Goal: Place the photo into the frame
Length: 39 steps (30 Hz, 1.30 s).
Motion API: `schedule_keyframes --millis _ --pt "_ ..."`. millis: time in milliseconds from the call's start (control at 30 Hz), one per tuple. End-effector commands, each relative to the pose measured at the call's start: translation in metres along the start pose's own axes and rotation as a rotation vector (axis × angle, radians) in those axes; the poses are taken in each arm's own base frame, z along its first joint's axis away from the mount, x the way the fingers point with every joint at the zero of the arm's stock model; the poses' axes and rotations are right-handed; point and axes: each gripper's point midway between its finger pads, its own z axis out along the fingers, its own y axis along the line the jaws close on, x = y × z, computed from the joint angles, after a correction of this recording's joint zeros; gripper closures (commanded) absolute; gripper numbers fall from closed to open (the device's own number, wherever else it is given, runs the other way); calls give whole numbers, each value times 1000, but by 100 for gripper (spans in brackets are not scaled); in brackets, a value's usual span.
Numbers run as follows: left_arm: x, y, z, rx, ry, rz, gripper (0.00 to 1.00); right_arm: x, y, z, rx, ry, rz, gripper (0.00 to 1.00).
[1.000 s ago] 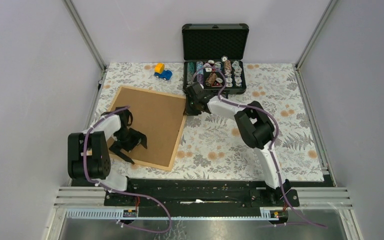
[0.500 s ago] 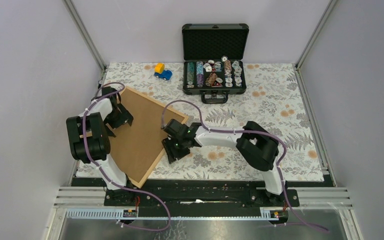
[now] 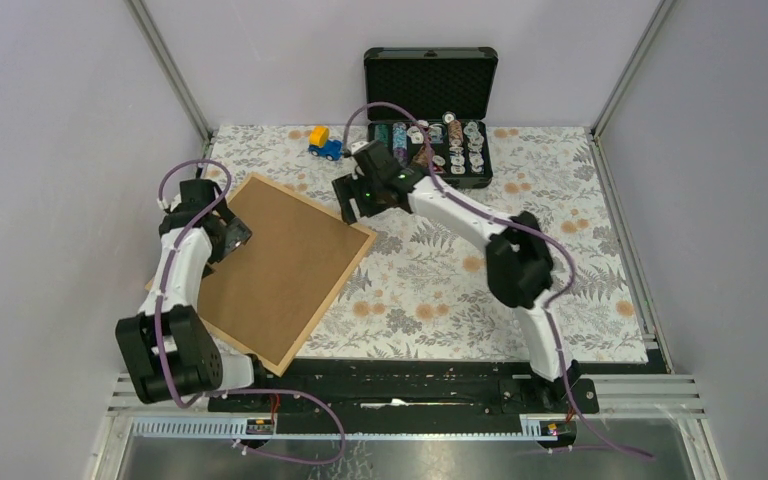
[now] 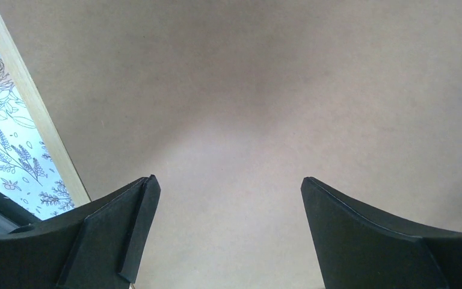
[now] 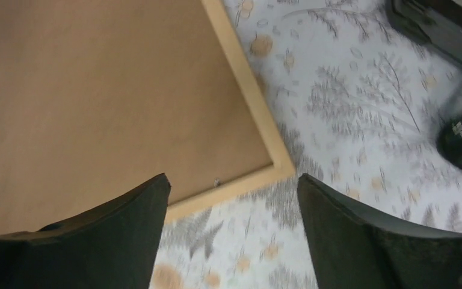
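Left gripper (image 4: 227, 191), jaws apart, hovers over brown backing (image 3: 280, 270) inside frame (image 3: 330, 300), centre left; right gripper (image 5: 233, 188), jaws apart, empty, above frame's right corner.

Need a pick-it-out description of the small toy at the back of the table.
On the floral table cover, find the open black case at the far edge. Just left of it, apart, stands the toy truck: small, blue with a yellow top, unlike the big flat wooden frame lying nearer the front.
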Motion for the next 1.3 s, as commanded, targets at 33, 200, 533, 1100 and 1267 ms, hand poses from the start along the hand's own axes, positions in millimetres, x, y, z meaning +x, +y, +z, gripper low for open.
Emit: schedule_keyframes --millis 33,200,533,1100,1267 --pt "15 -5 -16 55 32 24 1 10 -11 73 25 80 -112 26" --pt "16 -7 -25 73 4 52 1 8 -13 98 21 87 -150 44" --pt "-24 -28 -50 109 -97 73 1 61 -45 124 147 204 -105 66" --pt "-31 -118 -11 207 -14 129 1 149 -90 61 381 271 397 100" --pt "-21 -184 27 371 157 180 1 176 -53 54 273 262 526 100"
